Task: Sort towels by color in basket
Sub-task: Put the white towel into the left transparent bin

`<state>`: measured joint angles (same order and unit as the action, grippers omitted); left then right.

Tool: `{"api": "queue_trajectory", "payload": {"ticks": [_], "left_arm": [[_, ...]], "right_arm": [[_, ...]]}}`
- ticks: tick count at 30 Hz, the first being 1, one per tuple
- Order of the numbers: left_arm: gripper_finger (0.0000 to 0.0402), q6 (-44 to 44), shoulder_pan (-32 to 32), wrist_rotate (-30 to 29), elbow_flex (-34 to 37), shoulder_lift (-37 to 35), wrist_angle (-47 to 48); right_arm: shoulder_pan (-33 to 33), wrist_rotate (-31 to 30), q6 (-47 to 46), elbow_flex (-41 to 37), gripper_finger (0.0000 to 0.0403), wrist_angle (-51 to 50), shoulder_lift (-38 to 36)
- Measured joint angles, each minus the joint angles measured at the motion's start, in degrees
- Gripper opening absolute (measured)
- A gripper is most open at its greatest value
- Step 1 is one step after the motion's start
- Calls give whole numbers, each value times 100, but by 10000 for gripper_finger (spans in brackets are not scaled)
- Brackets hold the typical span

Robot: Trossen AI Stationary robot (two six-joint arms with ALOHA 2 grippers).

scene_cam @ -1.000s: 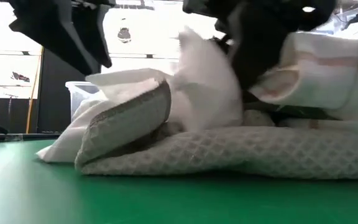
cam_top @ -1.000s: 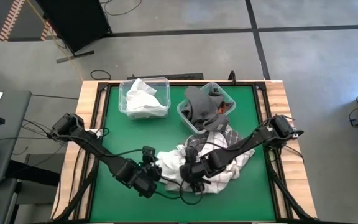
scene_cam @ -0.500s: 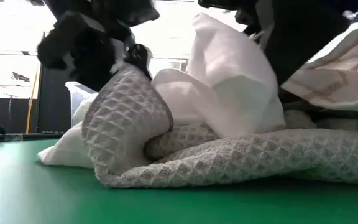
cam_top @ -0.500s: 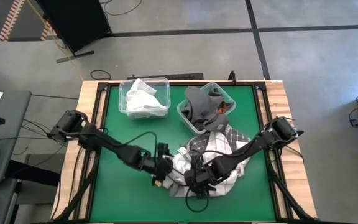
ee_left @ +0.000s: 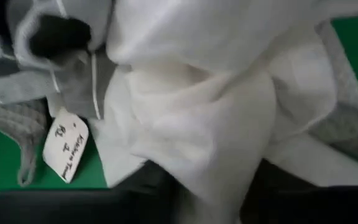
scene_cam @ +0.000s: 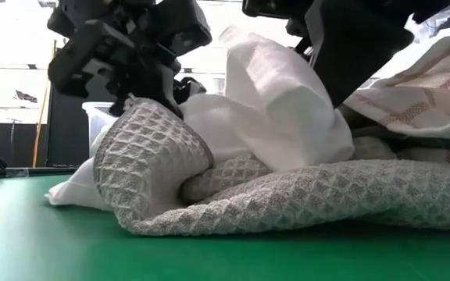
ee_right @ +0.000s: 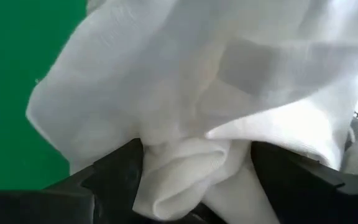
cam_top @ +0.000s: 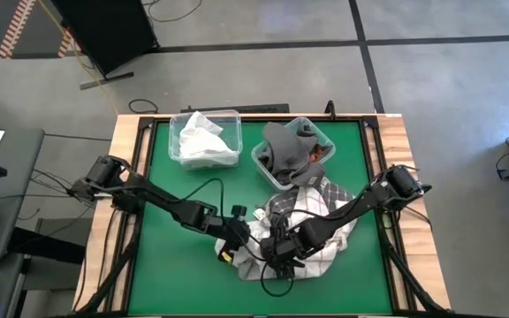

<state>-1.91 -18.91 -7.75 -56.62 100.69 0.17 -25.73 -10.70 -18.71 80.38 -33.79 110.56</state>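
Both arms are dark, near black, built of slim tubular links joined by chunkier rounded joint housings. Thin black cables loop loosely alongside the left arm [cam_top: 148,205] and trail beside the right arm [cam_top: 360,205]. The left claw [cam_top: 237,237] and the right claw [cam_top: 283,252] end in blocky black bodies; in the low view the housings look angular, matte, with hard edges.

Label [ee_left: 65,149] writing too blurred
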Motion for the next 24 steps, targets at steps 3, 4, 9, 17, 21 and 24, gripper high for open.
{"api": "queue_trajectory", "payload": {"ticks": [3,4,9,17,21,24], "left_arm": [[26,-110,-19,-11,2,-6,-81],[16,-123,-25,-73,0,-38,-88],[6,-246,-136,-436,-105,-501,128],[3,-421,-590,-1419,-387,-2224,1047],[3,-510,-891,-2413,-515,-2989,1577],[2,-631,-1043,-3361,-621,-3487,1685]], "right_arm": [[1,-2,-43,0,333,-39,-2],[1,-2,-77,0,333,-73,-2],[-126,-26,-321,2,333,-479,-2],[-424,-27,-754,0,333,-1229,-8],[-521,-4,-879,0,333,-1374,-6],[-578,-25,-979,0,333,-1425,-4]]}}
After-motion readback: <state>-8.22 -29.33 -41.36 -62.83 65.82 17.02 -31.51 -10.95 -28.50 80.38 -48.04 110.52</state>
